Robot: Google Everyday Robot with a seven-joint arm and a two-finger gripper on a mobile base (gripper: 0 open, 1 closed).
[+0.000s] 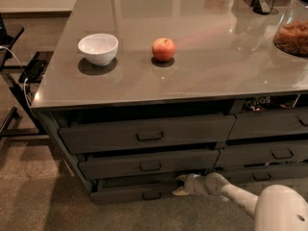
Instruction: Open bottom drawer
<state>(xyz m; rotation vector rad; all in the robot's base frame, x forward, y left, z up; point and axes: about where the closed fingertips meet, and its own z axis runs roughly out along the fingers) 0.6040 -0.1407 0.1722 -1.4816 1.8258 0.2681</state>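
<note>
The bottom drawer [130, 192] is the lowest, thinnest dark-grey panel of the left stack, with a small loop handle [151, 195] at its centre. It stands slightly out from the cabinet, with a dark gap above its front. My gripper [182, 185] reaches in low from the right on a white arm and sits at the drawer's right end, up against its upper edge, to the right of the handle.
Two taller drawers [144, 134] sit above, and a second stack [269, 153] stands to the right. On the grey counter [202, 76] are a white bowl [98, 48], a red apple [163, 49] and a jar [292, 27]. Dark chair frames [19, 76] stand left on carpet.
</note>
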